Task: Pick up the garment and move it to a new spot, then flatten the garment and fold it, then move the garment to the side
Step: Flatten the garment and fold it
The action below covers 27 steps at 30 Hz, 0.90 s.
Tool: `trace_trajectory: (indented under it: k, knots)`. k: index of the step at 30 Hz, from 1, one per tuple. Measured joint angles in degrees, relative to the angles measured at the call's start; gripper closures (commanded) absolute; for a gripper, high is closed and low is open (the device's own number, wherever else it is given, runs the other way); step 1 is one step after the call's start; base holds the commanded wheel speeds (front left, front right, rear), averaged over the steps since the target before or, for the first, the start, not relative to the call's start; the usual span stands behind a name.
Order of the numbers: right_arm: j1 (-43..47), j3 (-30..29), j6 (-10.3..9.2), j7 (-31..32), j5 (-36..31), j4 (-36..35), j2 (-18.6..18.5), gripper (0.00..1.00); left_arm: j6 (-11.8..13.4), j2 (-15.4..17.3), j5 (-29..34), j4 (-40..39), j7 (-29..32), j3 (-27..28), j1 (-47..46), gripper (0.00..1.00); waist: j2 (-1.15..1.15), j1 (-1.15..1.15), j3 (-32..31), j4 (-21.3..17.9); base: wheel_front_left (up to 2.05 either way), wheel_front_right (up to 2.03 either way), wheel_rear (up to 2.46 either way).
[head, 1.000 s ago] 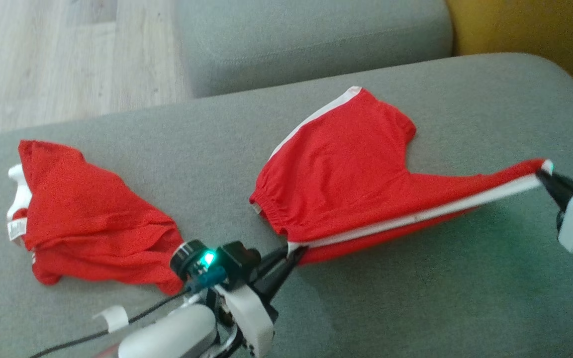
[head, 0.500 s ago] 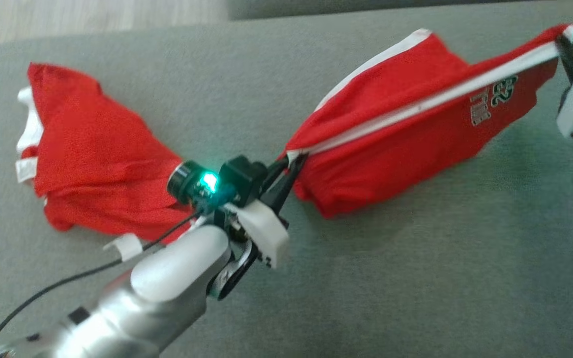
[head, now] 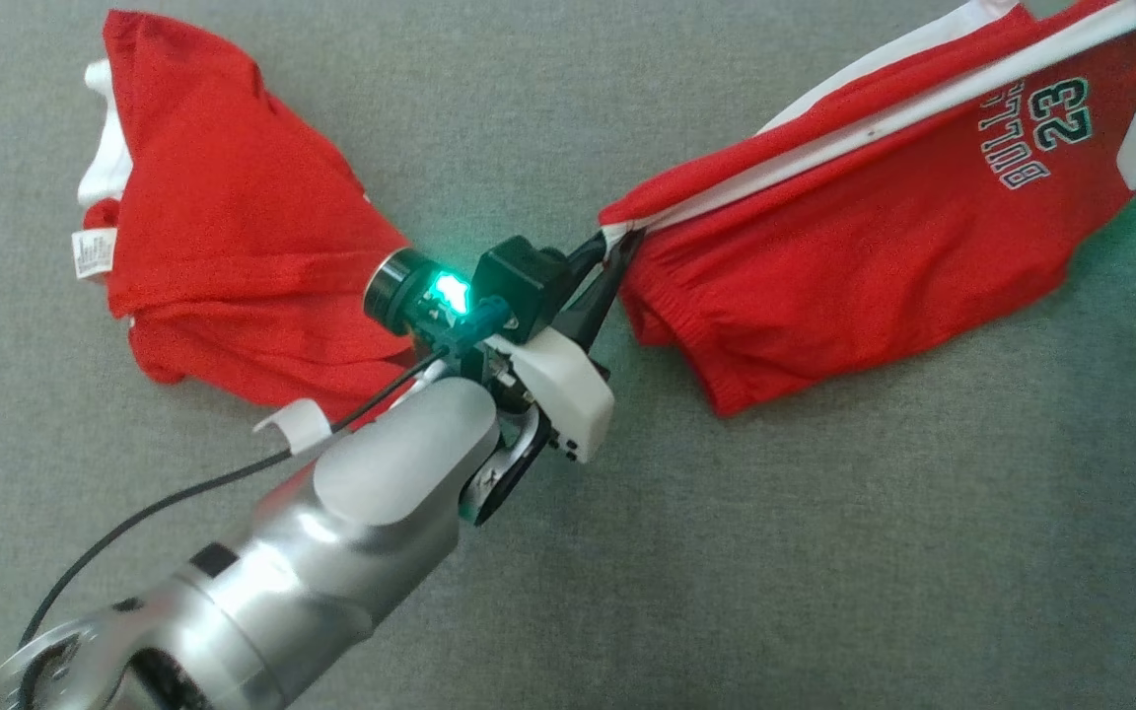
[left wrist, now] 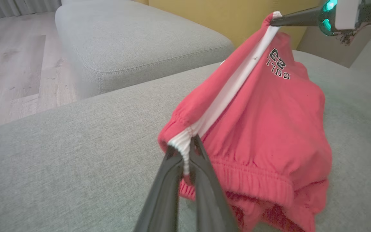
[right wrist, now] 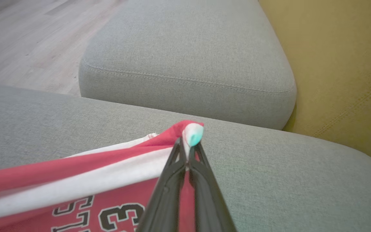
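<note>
A red garment (head: pixel 874 247), a pair of shorts printed "BULLS 23", hangs stretched between two robot grippers above a grey cushion (head: pixel 824 552). The left gripper (left wrist: pixel 185 154) has its dark fingers pressed together on the waistband end of the white stripe (head: pixel 874 128). The right gripper (right wrist: pixel 187 145) pinches the far end of that same stripe at the leg hem. Held by both ends, the stripe is pulled into a nearly straight line and the cloth drapes below it. This looks like a way to shake out bunching and square the garment before laying it flat. Its lowest folds appear to sag onto the cushion. A second red garment (head: pixel 233 227) lies crumpled on the cushion to the left, well apart and untouched. A second ago most of the shorts rested on the cushion on the far side of the taut stripe, plain side up. Now the cloth falls on the near side with the print facing the head camera. The head view itself has also swung downward, so the neighbouring cushion and floor have left it.
</note>
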Motion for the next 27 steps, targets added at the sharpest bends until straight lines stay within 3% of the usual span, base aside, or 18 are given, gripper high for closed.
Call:
trace_trajectory:
  k: [13,14,15,16,17,18,19,27]
  knots:
    - [-5.8,1.6,0.00,-5.8,-2.1,10.9,2.0,1.00,-1.2,-3.7,0.1,6.0,-2.4,-0.2,-2.2,1.00,0.00,0.00,3.2,1.3,0.00,0.00,0.00]
    - [-6.1,1.6,0.00,-6.4,-2.1,11.4,2.1,0.87,-1.3,-3.8,0.1,6.4,-2.7,-0.2,-2.3,1.00,0.00,0.00,3.4,1.4,0.00,0.00,0.00]
    - [-6.4,1.5,0.00,-7.1,-2.1,12.0,2.1,0.00,-1.5,-3.9,0.1,6.6,-2.9,-0.2,-2.4,1.00,0.00,0.00,3.5,1.4,0.00,0.00,0.00]
    - [-6.7,1.3,0.00,-7.9,-2.0,12.7,2.2,0.00,-1.5,-4.0,0.1,6.9,-3.0,-0.2,-2.6,0.89,0.00,0.00,3.5,1.4,0.00,0.00,0.00]
    - [-7.1,1.0,0.00,-8.4,-2.0,13.3,2.5,0.00,-1.5,-4.0,0.1,7.2,-3.3,-0.2,-2.8,0.68,0.00,-0.01,3.6,1.4,0.00,0.00,0.00]
    - [-7.5,0.8,0.00,-8.9,-2.0,14.0,2.7,0.00,-1.5,-4.1,0.1,7.4,-3.4,-0.2,-2.9,0.18,0.00,-0.01,3.6,1.4,0.00,0.00,0.00]
    - [-8.0,0.8,0.00,-9.3,-2.0,14.6,2.7,0.00,-1.5,-4.1,0.1,7.7,-3.6,-0.2,-2.9,0.00,0.00,-0.01,3.7,1.4,0.00,0.00,0.00]
    - [-8.9,-0.2,0.00,-13.7,-1.5,19.0,3.1,0.00,-0.9,-4.1,0.1,9.9,-5.6,0.2,-2.8,0.00,0.00,-0.01,1.7,1.2,0.00,0.00,0.00]
